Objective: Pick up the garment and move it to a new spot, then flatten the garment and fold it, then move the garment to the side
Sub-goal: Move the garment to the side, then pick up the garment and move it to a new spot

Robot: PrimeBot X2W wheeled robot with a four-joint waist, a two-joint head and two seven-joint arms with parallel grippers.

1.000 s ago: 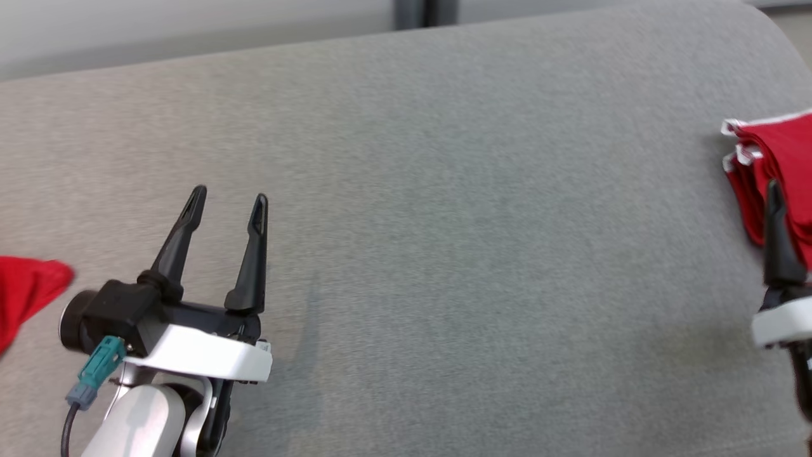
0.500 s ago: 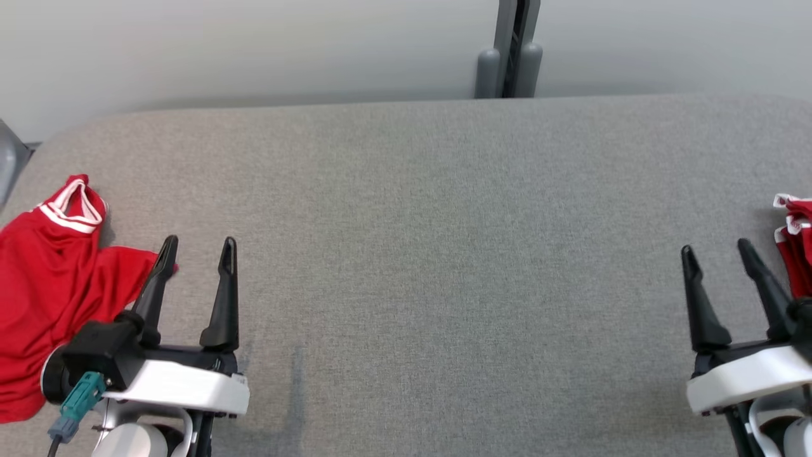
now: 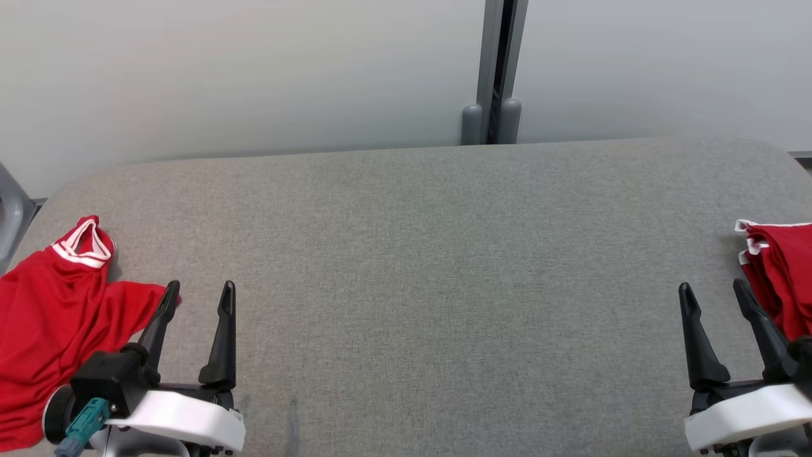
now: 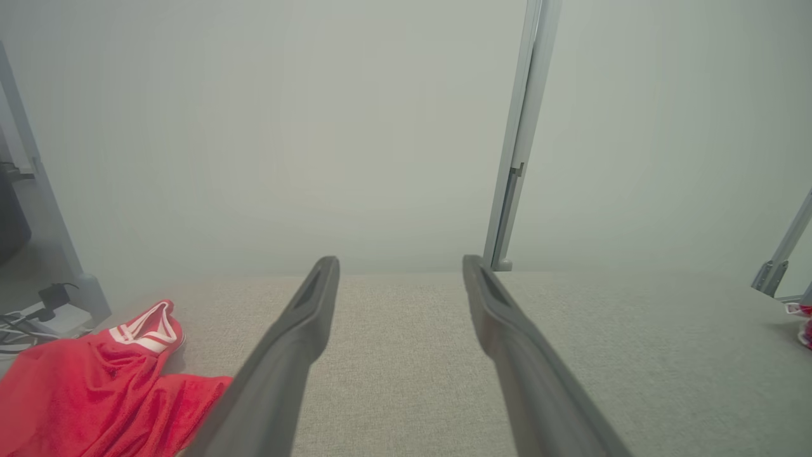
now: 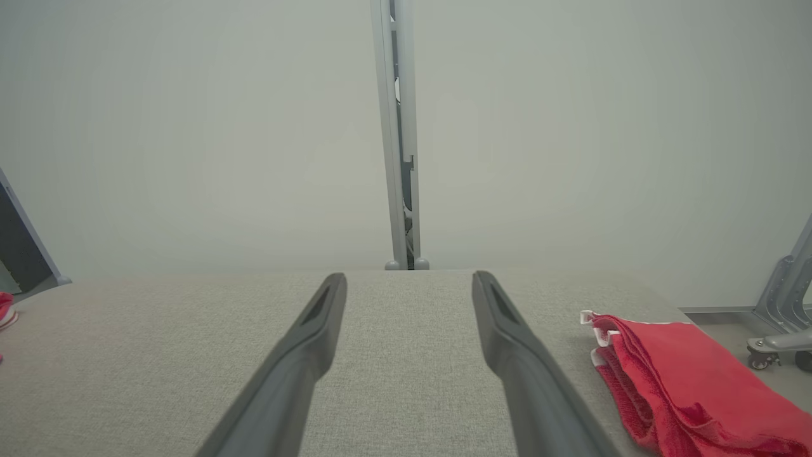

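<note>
As the crumpled garment [image 3: 44, 317] is heaped just left of the left gripper [image 3: 200, 289], whose fingers are parted and empty, that arm is favoured.

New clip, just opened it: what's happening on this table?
Nothing is being handled right now. A crumpled red garment lies at the left end of the grey padded table, with the left gripper open and empty just beside it. The right gripper is open and empty too, next to a pile of folded red garments at the right end.
</note>
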